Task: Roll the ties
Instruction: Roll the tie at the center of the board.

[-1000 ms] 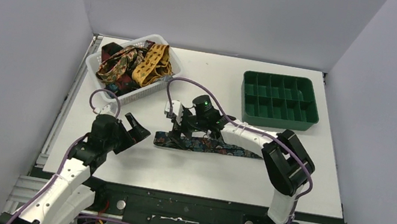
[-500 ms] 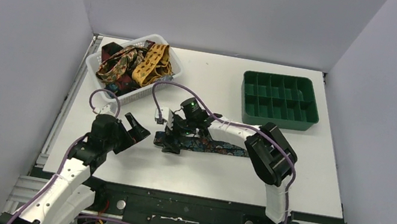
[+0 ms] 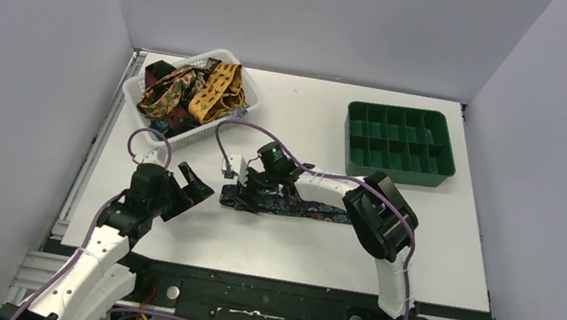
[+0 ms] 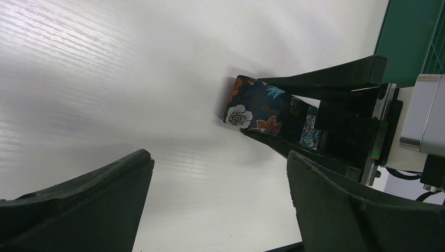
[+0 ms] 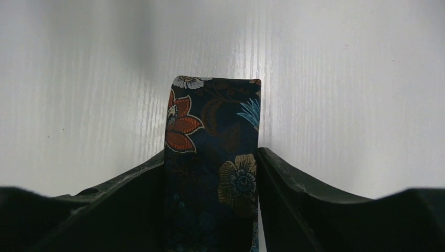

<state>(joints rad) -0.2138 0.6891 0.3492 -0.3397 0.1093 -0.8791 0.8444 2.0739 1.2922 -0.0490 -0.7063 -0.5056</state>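
Note:
A dark floral tie [image 3: 308, 209] lies flat across the table's middle, its squared end to the left. My right gripper [image 3: 245, 195] is down over that end, its fingers pressed against both edges of the tie [image 5: 212, 121], which fills the gap between them; the gripper [image 5: 211, 153] is closing on it. My left gripper [image 3: 196, 183] is open and empty just left of the tie's end. In the left wrist view the tie's end [image 4: 251, 107] sticks out from the right gripper's fingers [image 4: 325, 77], ahead of my open left gripper [image 4: 218, 160]. More ties [image 3: 187, 92], mustard-yellow, dark red and brown, are piled in a basket.
The white basket [image 3: 133, 93] stands at the back left. A green compartment tray [image 3: 398, 143] stands at the back right. Purple cables loop above both arms.
My right gripper has lowered around the end of the floral tie. The left arm has not moved.

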